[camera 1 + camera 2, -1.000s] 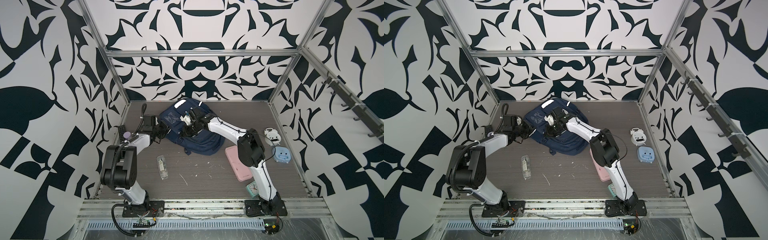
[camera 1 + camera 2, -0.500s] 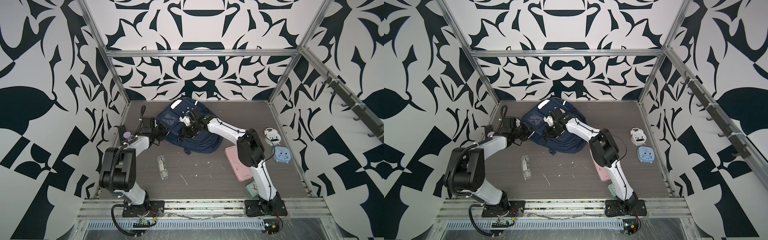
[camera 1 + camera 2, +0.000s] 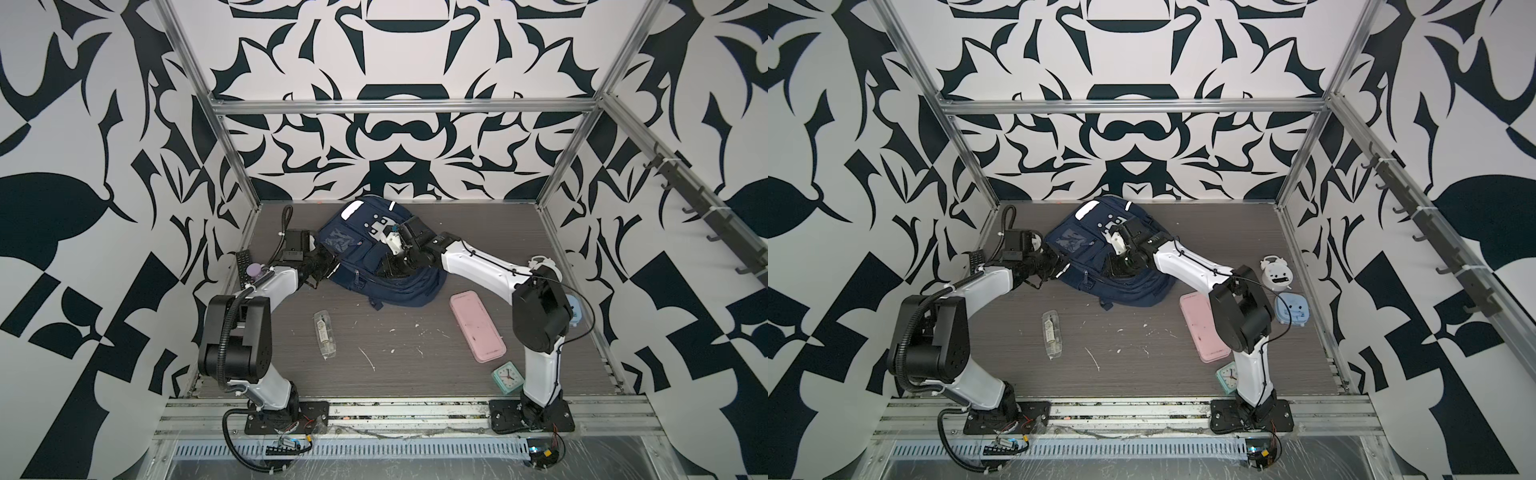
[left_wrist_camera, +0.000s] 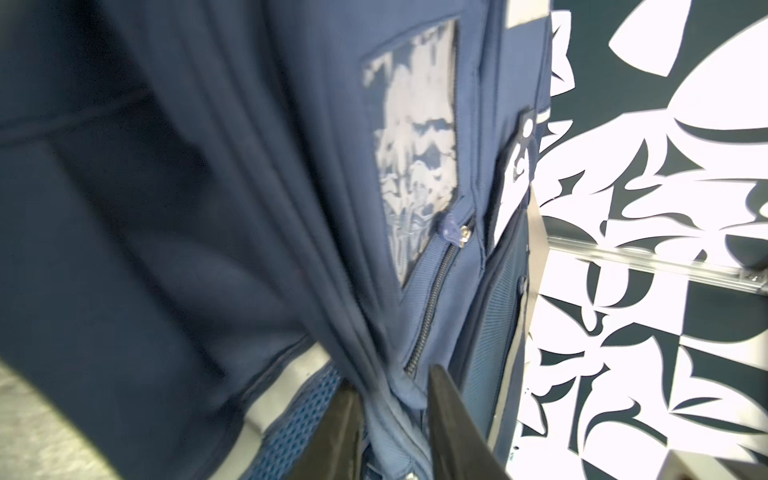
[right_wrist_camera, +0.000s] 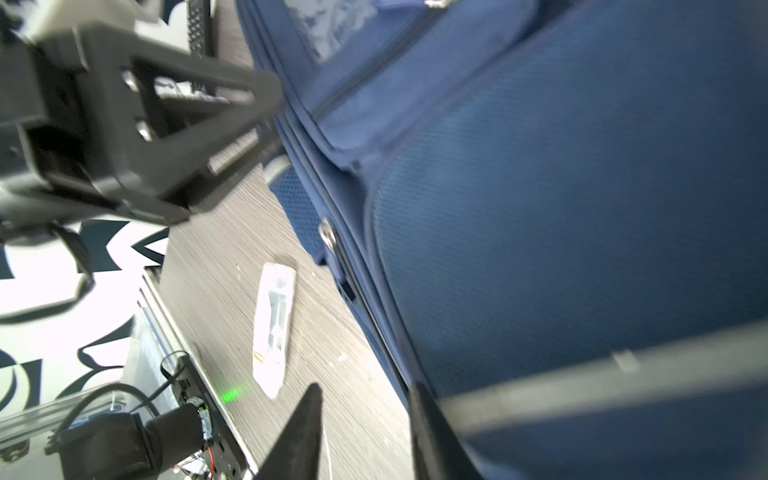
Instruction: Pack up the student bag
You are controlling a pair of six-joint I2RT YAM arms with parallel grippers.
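Progress entry, as I logged it from the console.

1. The student bag (image 3: 353,245) lay slumped on the table (image 3: 395,365) between my two hands, with both of them at it. The front-pocket zip nearest the left hand looked closed. I could not make out any open compartment.
2. Left hand (image 4: 392,386) was at the bag's side edge, fingers partly parted with a gathered fold of navy fabric between them. I could not tell whether it pinched that fold or the fold merely lay there.
3. Right hand (image 5: 365,388) was low against the bag's other side, fingers apart with bare table showing in the gap. It held nothing, and one finger was just beside a bag seam.
4. Loose on the table:
   - clear packet (image 3: 325,340), back from the left hand toward its arm's base;
   - pink case (image 3: 478,326) and mint clock (image 3: 508,376), back from the right hand, the clock near that arm's base;
   - remote control (image 3: 243,266), behind the left hand beside its forearm.

Status, by my judgement: packing had hardly begun. I saw nothing inside the bag, so opening it and loading each loose item were left.
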